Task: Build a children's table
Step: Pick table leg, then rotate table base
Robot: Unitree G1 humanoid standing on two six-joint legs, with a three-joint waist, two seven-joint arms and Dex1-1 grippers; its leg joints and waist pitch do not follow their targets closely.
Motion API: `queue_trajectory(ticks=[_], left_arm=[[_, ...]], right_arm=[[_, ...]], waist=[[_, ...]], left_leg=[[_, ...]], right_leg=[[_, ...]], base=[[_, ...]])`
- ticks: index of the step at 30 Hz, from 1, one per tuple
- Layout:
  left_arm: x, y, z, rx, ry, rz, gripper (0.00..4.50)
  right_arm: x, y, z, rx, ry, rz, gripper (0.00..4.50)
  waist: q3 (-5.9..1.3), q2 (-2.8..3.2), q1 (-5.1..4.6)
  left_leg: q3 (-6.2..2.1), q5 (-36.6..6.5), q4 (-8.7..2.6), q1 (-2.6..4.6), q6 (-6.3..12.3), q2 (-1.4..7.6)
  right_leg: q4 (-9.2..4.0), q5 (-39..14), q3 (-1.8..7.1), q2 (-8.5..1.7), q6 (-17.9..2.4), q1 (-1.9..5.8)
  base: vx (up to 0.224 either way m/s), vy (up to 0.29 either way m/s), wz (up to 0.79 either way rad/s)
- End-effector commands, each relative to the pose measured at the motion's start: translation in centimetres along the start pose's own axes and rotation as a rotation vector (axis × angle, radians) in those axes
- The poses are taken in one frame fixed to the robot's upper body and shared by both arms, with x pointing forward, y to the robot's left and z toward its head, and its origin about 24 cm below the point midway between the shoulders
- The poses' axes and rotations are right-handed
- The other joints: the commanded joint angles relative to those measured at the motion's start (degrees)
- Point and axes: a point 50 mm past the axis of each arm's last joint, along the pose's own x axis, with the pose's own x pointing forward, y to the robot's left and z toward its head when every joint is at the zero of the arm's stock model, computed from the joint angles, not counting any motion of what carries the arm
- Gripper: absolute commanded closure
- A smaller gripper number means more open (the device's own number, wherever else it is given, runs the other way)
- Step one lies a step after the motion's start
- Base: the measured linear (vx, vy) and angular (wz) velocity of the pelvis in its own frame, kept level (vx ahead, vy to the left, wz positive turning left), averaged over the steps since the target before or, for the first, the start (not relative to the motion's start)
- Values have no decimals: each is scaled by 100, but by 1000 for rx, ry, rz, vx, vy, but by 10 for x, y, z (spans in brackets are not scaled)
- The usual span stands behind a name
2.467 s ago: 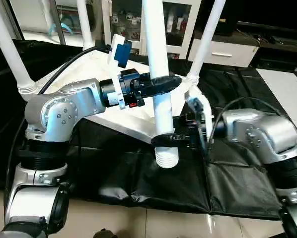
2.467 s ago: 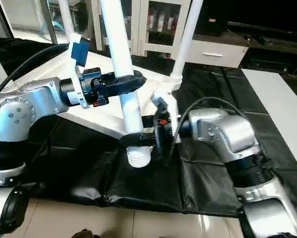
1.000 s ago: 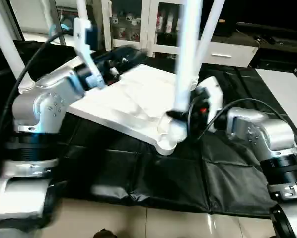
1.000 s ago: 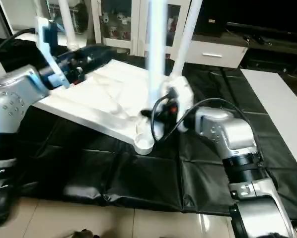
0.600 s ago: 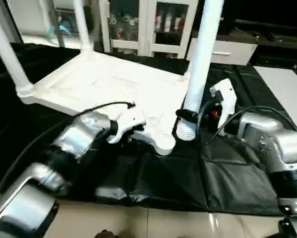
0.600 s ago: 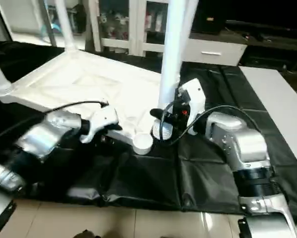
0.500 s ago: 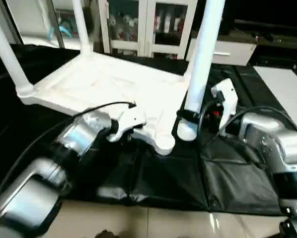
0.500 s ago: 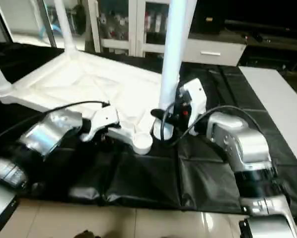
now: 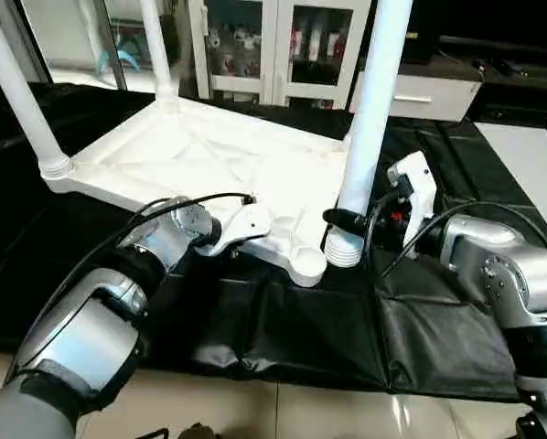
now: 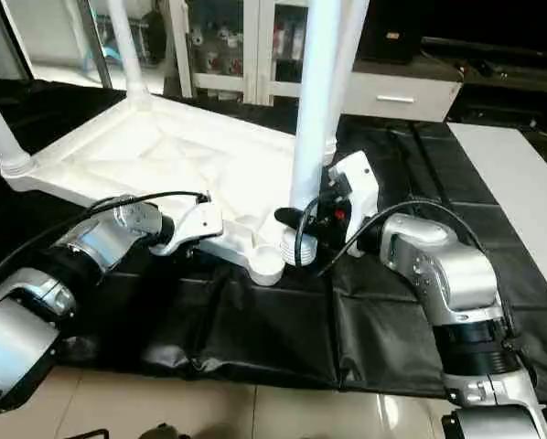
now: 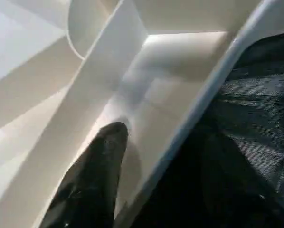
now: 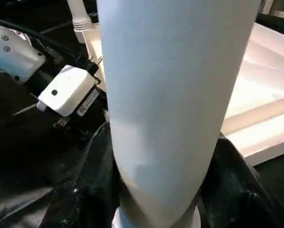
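- Gripping a white leg (image 9: 372, 110) near its flared end, the right gripper (image 9: 347, 219) holds it upright just beside the tabletop's (image 9: 209, 155) empty near corner socket (image 9: 307, 265)
- left gripper (image 11: 97, 171) at the tabletop's near edge, cannot tell its jaws
- three legs (image 9: 17, 91) stand socketed beyond

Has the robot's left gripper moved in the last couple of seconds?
Yes. The left gripper has left the held leg and come down to the table top's near edge.

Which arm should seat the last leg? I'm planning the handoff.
Right: the right gripper already clasps the upright leg just beside the empty corner socket. The left gripper sits at the tabletop's edge.
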Motion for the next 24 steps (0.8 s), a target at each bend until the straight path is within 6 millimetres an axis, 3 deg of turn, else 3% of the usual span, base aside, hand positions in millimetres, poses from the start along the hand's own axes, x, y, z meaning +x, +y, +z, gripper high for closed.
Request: queue_trajectory(ticks=[1, 10, 17, 21, 24], left_arm=[[4, -10, -5, 32, 56, -136, 229], [-3, -12, -5, 26, 113, -314, 304], [-6, -17, -12, -23, 159, -414, 355], [-1, -17, -17, -133, 116, -292, 384], [1, -13, -22, -277, 61, -142, 389]], right_arm=[[-5, 2, 4, -27, -8, 9, 262], [-6, 2, 4, -45, 6, 14, 262], [-6, 3, 1, -56, 14, 19, 262], [-3, 4, 1, -52, 2, 13, 262], [-1, 3, 2, -41, -19, -7, 262]], waist=[[-441, 66, 24], [-476, 84, 19], [-467, 82, 16], [-445, 91, 4], [-419, 70, -9]], left_leg=[[-35, -1219, -413, 56, -135, 80], [-17, -960, -409, 47, -30, 83], [-11, -1002, -421, 58, 8, 94], [-7, -1132, -427, 65, -2, 91], [-13, -1300, -437, 74, 18, 83]], right_leg=[[-470, -1300, 263, -439, -1104, 367], [-423, -827, 269, -440, -1297, 399], [-433, -823, 263, -446, -1374, 391], [-452, -1075, 260, -450, -1352, 384], [-508, -1678, 244, -456, -1212, 379]], base=[[0, 0, 0], [0, 0, 0], [0, 0, 0], [0, 0, 0], [0, 0, 0]])
